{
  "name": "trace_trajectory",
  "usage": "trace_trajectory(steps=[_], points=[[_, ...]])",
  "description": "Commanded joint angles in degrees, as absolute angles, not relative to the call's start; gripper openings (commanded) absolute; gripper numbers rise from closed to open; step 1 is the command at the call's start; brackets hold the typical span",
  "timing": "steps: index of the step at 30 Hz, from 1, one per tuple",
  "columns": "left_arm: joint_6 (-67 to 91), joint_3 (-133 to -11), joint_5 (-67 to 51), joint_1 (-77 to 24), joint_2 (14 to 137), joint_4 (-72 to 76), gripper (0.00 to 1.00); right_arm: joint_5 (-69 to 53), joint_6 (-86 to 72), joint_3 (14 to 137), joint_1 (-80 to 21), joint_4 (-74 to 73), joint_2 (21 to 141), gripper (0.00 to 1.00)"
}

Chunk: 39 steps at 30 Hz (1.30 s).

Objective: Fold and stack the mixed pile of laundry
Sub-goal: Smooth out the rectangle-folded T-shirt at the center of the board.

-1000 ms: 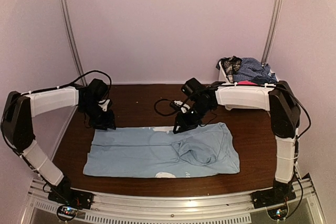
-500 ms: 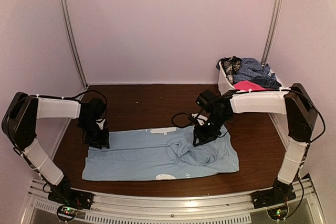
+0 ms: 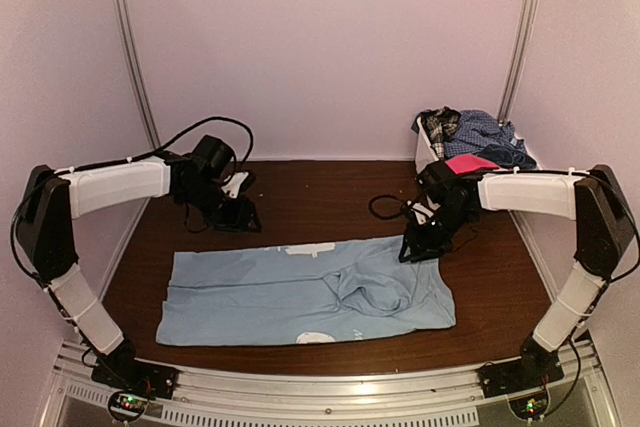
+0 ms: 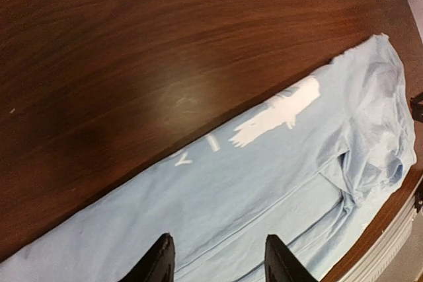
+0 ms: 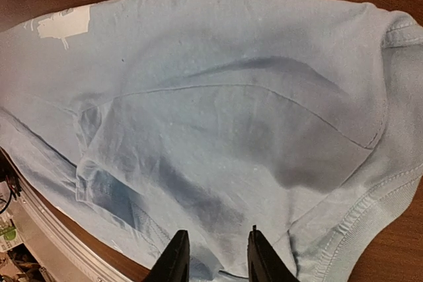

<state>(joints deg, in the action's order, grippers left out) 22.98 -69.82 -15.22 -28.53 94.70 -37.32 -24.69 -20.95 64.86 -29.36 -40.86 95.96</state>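
Since a second ago our left gripper (image 3: 240,215) has moved sideways behind the light blue T-shirt (image 3: 290,297), which lies spread on the table (image 3: 310,202); its fingers are apart and empty. Our right gripper (image 3: 415,250) sits at the shirt's far edge; we cannot tell its grip.

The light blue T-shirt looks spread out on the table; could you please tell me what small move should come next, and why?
Probably move the left gripper right and lower it onto the bunched part of the light blue T-shirt. That gripper hangs open above the dark brown wooden table behind the shirt, while the right gripper sits low, jaws apart, at the far right edge; both could then pinch and fold.
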Motion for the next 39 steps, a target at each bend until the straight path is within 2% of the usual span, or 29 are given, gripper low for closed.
trace_trajectory(steps=[1, 6, 9, 17, 22, 28, 35, 39], points=[[19.3, -77.3, -22.7, -37.1, 102.7, -30.6, 0.48, -30.5, -22.7, 63.2, -29.8, -36.4, 94.6, 0.31], [19.6, -78.7, -29.1, -45.6, 107.1, -19.7, 0.47, -36.9, -23.2, 55.9, -29.8, -34.1, 89.3, 0.30], [18.9, -79.9, -30.0, -50.4, 109.5, -15.7, 0.47, -41.4, -26.4, 50.2, -29.8, -29.6, 87.0, 0.34], [22.7, -79.1, -29.4, -54.9, 113.4, -5.9, 0.45, -46.2, -32.4, 44.1, -29.9, -18.8, 89.3, 0.35], [22.1, -79.7, -25.6, -56.5, 116.0, -6.5, 0.46, -46.4, -31.7, 40.5, -30.3, -19.3, 89.4, 0.34], [22.3, -82.3, -24.4, -57.1, 120.7, -8.9, 0.46, -45.7, -31.2, 35.5, -30.4, -20.5, 86.8, 0.27], [16.4, -77.5, -23.6, -58.5, 118.6, -15.0, 0.33, -44.2, -30.3, 32.8, -30.3, -22.9, 83.5, 0.24], [11.6, -73.1, -22.7, -59.2, 116.0, -17.5, 0.29, -43.0, -31.2, 33.0, -30.3, -23.1, 82.1, 0.24]])
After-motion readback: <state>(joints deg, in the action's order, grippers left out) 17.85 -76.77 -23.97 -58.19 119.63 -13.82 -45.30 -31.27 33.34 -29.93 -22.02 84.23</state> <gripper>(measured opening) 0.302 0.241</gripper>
